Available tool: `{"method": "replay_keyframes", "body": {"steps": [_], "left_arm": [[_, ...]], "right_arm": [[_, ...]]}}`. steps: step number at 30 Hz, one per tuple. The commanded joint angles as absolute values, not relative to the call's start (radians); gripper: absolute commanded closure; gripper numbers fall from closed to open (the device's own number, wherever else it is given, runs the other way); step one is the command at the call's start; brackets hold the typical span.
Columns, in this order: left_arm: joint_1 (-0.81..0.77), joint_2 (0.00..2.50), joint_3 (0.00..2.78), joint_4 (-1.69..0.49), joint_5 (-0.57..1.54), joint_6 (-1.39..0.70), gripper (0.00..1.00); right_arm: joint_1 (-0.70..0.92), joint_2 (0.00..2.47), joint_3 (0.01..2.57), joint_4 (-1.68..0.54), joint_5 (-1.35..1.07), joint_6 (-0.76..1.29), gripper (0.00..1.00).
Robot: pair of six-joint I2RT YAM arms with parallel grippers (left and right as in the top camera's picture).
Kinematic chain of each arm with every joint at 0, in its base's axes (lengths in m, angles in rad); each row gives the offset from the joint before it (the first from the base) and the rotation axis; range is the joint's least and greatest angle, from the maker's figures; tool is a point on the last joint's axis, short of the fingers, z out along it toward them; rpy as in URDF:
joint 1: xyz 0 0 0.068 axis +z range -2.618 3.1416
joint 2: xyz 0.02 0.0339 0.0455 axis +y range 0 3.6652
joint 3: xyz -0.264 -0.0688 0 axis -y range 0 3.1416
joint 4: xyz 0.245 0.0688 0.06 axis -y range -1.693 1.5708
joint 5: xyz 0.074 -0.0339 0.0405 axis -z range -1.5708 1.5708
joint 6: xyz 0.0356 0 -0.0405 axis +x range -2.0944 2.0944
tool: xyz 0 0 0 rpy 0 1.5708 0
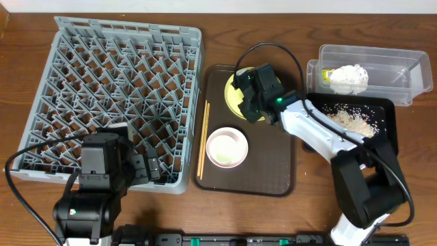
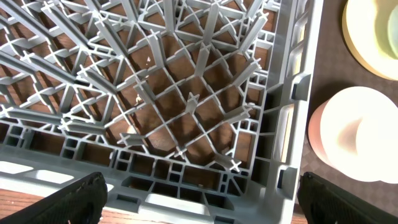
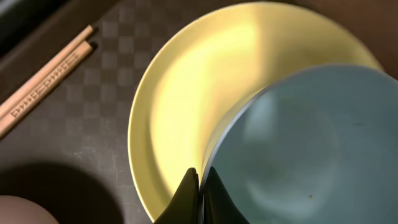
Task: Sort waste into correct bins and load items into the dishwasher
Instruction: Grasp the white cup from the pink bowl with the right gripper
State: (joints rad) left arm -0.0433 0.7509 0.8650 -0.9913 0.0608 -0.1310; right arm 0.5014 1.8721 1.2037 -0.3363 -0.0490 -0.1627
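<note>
Right gripper closed thin on blue bowl rim
Blue bowl is over plate on tray; judged rigid, light, glossy, likely slippery: hold rim wall, keep level. Left gripper wide open, empty, over rack corner

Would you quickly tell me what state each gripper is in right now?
Left gripper: open, holding nothing.
Right gripper: closed on the rim of the light-blue bowl.
</note>
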Motion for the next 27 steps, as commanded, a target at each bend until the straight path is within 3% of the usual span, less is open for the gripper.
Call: {"method": "replay_keyframes", "body": {"steps": [1,5,7,11,15,17,19,25,27], "left_arm": [[-0.047,0.752,0.883,-0.994,0.059,-0.136,0.02],[-0.047,0.752,0.883,-0.994,0.059,-0.136,0.02],[-0.047,0.752,0.883,-0.994,0.059,-0.136,0.02],[-0.047,0.752,0.883,-0.994,0.059,-0.136,0.02],[-0.047,0.752,0.883,-0.994,0.059,-0.136,0.02],[-0.047,0.752,0.883,-0.994,0.059,-0.136,0.02],[-0.047,0.752,0.883,-0.994,0.059,-0.136,0.02],[-0.047,0.752,0.883,-0.994,0.059,-0.136,0.02],[-0.047,0.752,0.883,-0.994,0.059,-0.136,0.02]], "right_arm": [[0.519,1.871,1.224,-0.332,-0.083,-0.147,0.85],[0.518,1.819,1.23,-0.37,-0.124,-0.131,0.62],[0.517,1.782,1.233,-0.395,-0.136,-0.123,0.61],[0.519,1.634,1.234,-0.493,-0.26,-0.113,0.41],[0.549,1.573,1.232,-0.581,-0.356,0.052,0.36],[0.591,1.595,1.211,-0.604,-0.355,0.096,0.41],[0.628,1.622,1.18,-0.611,-0.333,0.122,0.57],[0.676,1.688,1.112,-0.612,-0.218,0.213,0.65],[0.677,1.723,1.107,-0.614,-0.214,0.231,0.8]]}}
